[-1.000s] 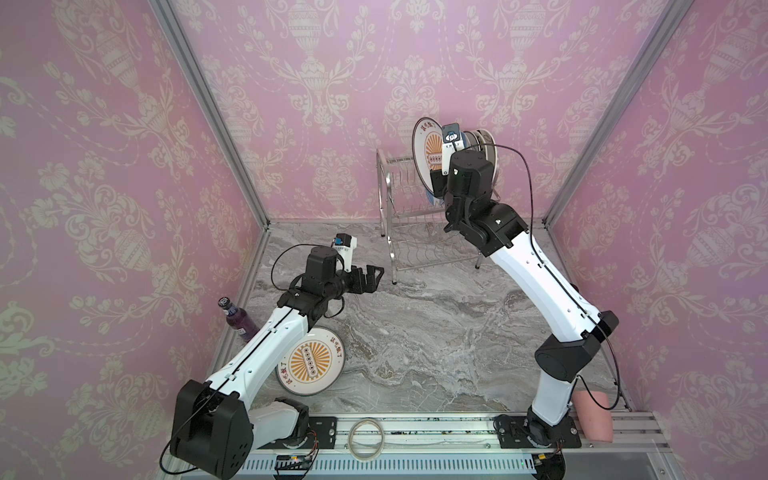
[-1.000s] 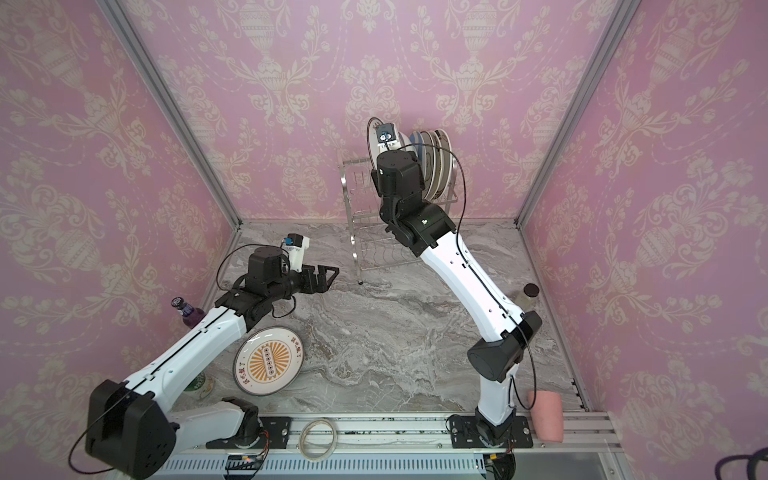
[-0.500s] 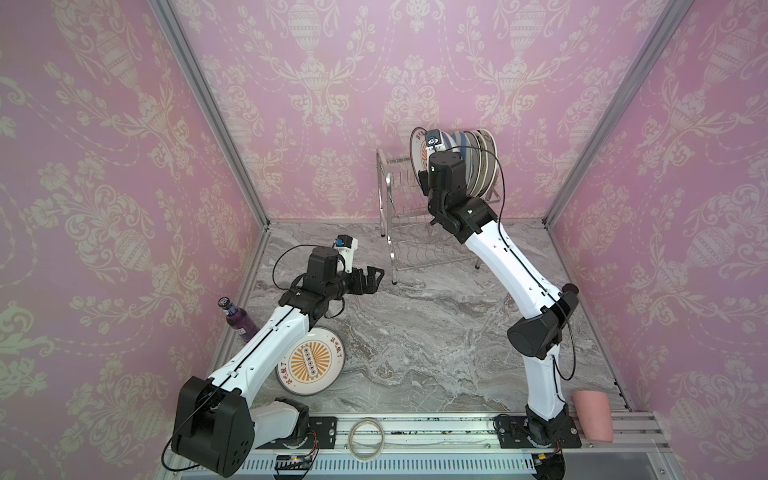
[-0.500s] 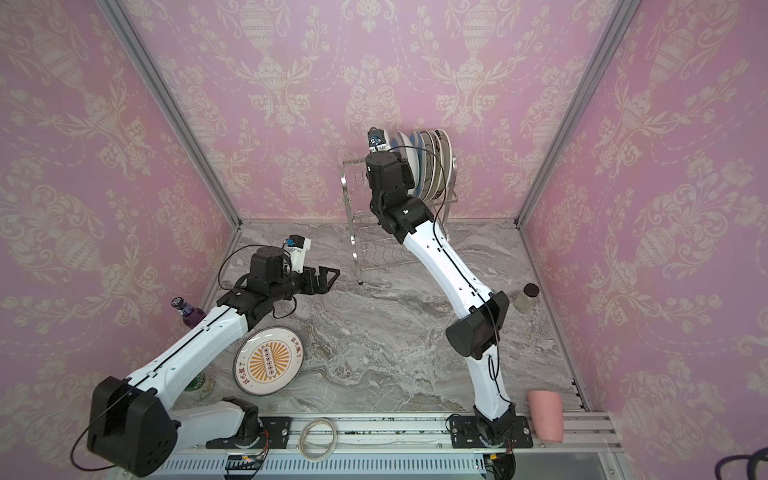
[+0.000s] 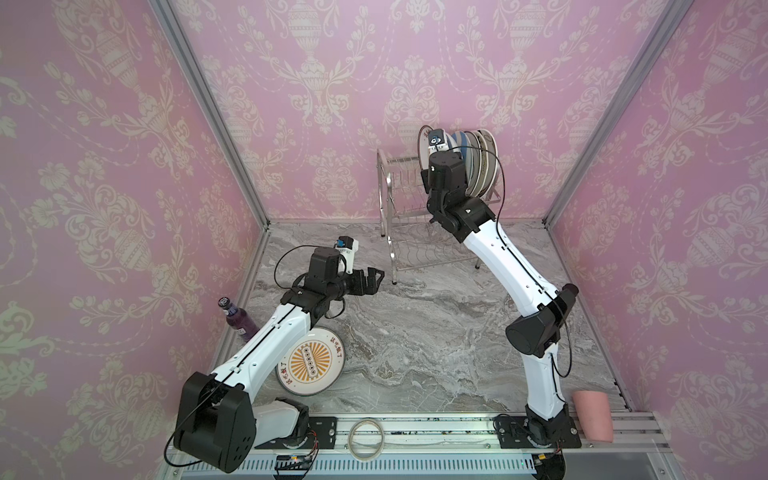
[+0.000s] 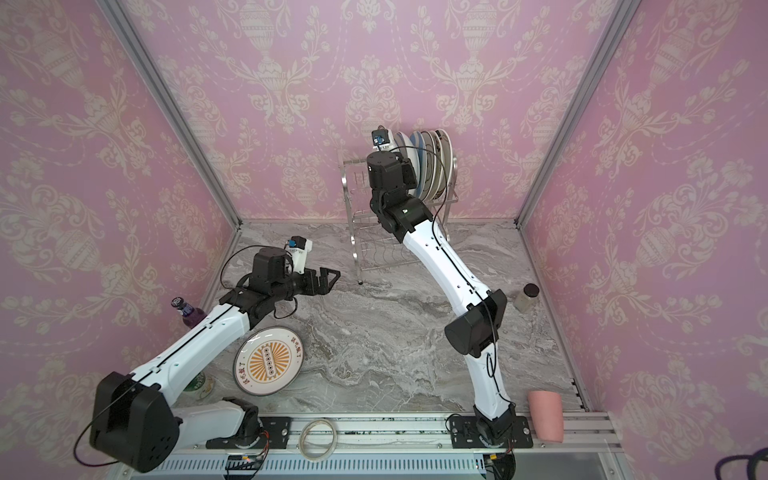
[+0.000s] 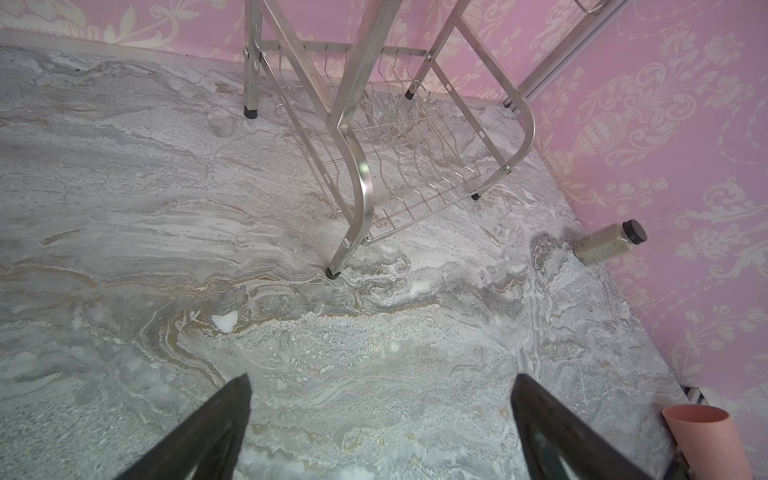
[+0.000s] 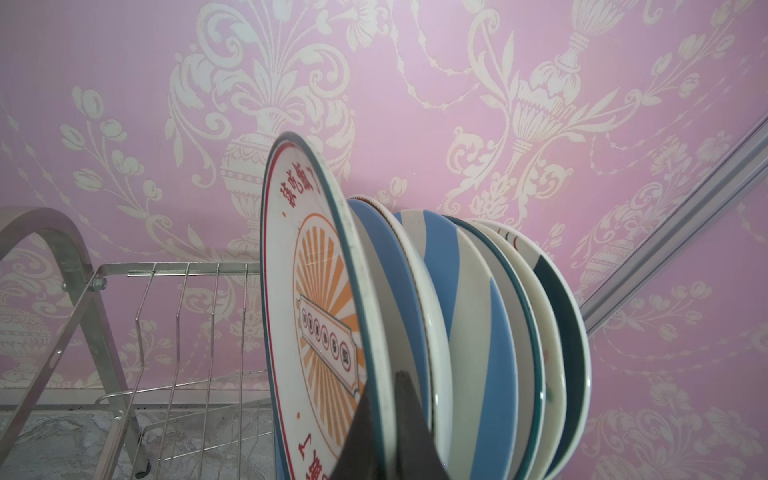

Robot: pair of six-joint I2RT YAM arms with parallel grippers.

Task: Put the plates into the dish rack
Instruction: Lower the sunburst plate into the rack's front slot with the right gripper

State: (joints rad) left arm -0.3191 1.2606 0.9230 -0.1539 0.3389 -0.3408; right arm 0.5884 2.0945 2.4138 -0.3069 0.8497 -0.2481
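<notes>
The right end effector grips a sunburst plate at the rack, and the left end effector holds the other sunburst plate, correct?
No. The left end effector is open and empty, as the left wrist view shows; the other sunburst plate lies flat on the table beside the left arm. The right end effector does grip a sunburst plate at the rack.

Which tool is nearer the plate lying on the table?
Left. The left tool hangs open above the table, beyond the plate toward the rack. The right tool is up at the rack's top tier, shut on the frontmost plate there.
</notes>
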